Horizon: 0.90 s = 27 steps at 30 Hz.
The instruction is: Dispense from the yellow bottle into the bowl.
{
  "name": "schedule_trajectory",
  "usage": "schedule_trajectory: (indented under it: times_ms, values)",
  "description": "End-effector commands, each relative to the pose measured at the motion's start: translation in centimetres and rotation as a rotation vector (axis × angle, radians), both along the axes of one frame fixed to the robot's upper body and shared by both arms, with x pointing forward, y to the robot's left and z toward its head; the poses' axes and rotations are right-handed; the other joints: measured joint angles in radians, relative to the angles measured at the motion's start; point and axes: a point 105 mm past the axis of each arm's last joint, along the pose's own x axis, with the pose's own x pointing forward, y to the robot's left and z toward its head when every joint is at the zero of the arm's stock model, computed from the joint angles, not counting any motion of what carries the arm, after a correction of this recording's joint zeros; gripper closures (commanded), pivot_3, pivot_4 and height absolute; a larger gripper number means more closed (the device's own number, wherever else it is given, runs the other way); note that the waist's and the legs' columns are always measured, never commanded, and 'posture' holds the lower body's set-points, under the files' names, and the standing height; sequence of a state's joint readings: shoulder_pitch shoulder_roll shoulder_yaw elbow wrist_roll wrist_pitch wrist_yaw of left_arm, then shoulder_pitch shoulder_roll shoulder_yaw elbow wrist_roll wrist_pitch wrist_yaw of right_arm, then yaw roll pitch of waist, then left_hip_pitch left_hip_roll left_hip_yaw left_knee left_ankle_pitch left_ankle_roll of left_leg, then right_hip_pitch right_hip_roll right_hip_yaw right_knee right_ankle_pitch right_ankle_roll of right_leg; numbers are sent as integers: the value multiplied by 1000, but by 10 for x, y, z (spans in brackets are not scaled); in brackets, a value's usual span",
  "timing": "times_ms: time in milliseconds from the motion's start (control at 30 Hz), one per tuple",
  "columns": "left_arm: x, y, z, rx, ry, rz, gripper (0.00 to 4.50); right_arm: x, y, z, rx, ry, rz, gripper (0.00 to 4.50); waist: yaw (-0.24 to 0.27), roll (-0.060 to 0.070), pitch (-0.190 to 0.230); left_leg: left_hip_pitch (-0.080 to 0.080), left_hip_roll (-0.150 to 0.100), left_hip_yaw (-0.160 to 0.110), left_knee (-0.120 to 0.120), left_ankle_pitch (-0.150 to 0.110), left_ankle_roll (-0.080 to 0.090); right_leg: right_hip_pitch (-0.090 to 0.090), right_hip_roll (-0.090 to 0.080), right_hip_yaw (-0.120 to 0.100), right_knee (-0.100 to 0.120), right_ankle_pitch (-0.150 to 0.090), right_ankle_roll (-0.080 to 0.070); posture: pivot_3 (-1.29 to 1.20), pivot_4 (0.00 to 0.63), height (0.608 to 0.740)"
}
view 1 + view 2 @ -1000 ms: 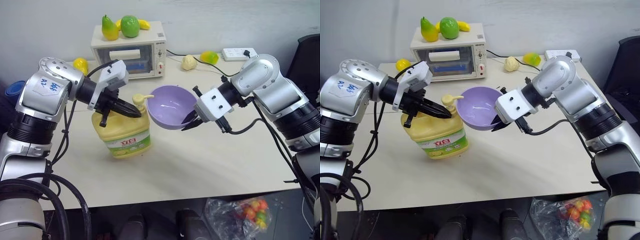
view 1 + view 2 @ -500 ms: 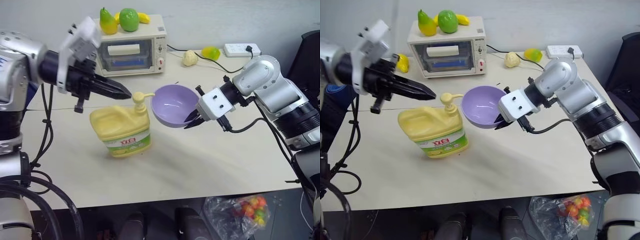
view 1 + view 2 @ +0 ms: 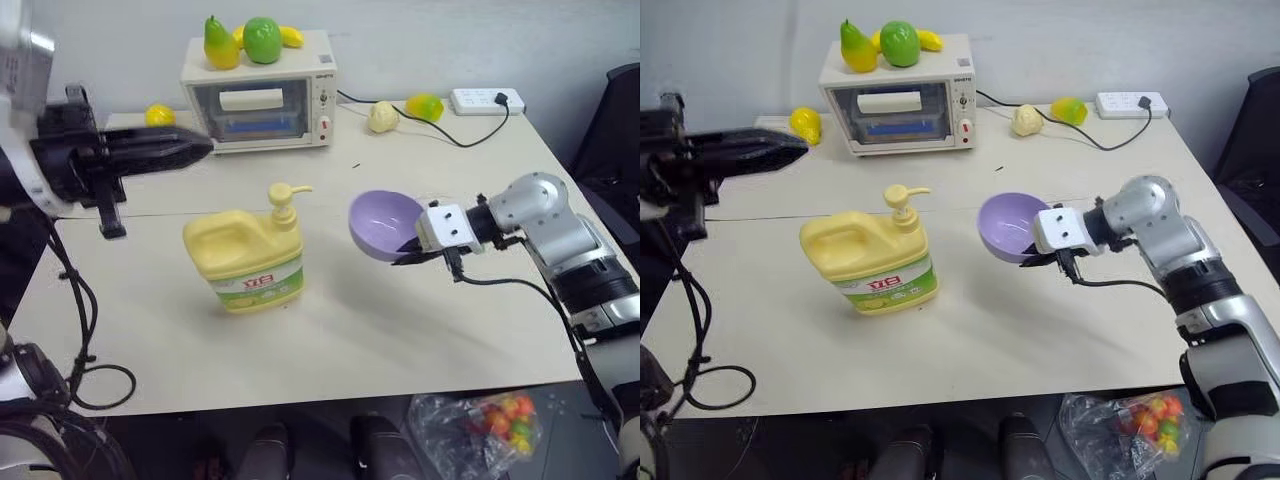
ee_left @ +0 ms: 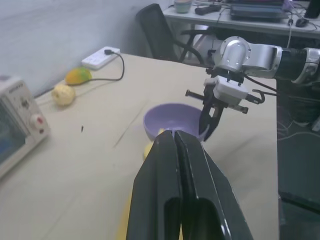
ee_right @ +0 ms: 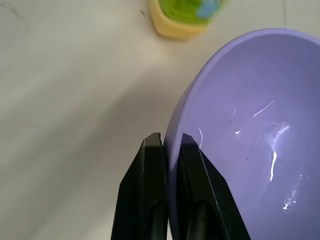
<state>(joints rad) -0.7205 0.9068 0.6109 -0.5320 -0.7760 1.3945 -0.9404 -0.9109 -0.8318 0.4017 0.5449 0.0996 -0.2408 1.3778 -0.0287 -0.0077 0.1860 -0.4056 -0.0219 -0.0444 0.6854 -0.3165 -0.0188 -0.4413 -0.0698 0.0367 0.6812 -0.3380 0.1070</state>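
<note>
Pale-yellow plastic formed the yellow bottle (image 3: 245, 256), a large jug with a moulded handle, a yellow pump top and a green-and-white label with red lettering; it was judged stiff-walled and fairly heavy if full, likely smooth enough to slip, so the built-in handle or the neck under the pump was thought the surest place for a hold, with the pump head being the part to be pressed. It was seen standing upright on the table (image 3: 330, 330), in front of the toaster oven (image 3: 260, 98) and a little to that oven's left. The bowl (image 3: 385, 224), small, round, plain and lavender-purple, was judged light and rigid, easily tipped when pinched by one edge. It was held tilted above the table, in front of the oven and to its right, well apart from the bottle. The right gripper (image 5: 162, 150) was closed on the bowl's rim, one finger on each side of the wall. The left gripper (image 3: 165, 152) was raised to the oven's left with its fingers pressed together and nothing between them.
</note>
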Motion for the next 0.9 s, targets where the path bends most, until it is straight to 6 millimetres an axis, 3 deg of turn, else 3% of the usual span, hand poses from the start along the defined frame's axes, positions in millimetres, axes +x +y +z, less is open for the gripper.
schedule_trajectory:
  times_ms: [33,133,300,533,600,700,900]
  values:
    - [-18,3,-9,38,-14,46,4161,12,-39,-6,-21,-57,-177,4500,1,-1,0,0,0,0,0,0,0,0,0,1,-1,0,0,0,150,740]
    - [-35,3,-19,44,42,2,3684,18,-60,-23,-50,-52,-279,4500,-3,-1,0,1,0,1,0,0,0,1,0,1,-1,0,0,0,150,740]
    - [-48,3,-18,55,55,-34,2158,26,-78,-41,-51,-41,-384,4500,-11,-1,0,2,1,2,-1,0,-1,1,2,1,-1,0,0,0,150,740]
    - [-60,3,-15,116,80,-63,16,33,-85,-54,-23,-30,-473,4500,-29,-1,0,5,1,1,-2,0,-1,4,2,1,-1,0,0,0,150,740]
    - [-60,4,-15,129,79,-51,16,34,-86,-55,-17,-27,-482,4500,-29,-1,0,6,1,1,-2,0,-1,6,3,1,-2,0,0,0,150,740]
    - [-57,6,-18,168,61,-17,0,34,-85,-56,17,-4,-504,3672,-27,-1,0,18,1,0,-6,0,-1,19,3,1,-8,0,-1,0,150,740]
    - [-50,9,-22,149,6,10,0,37,-83,-38,66,-47,-490,1737,-28,-1,0,18,2,0,-6,0,-2,19,4,2,-8,0,-1,0,150,740]
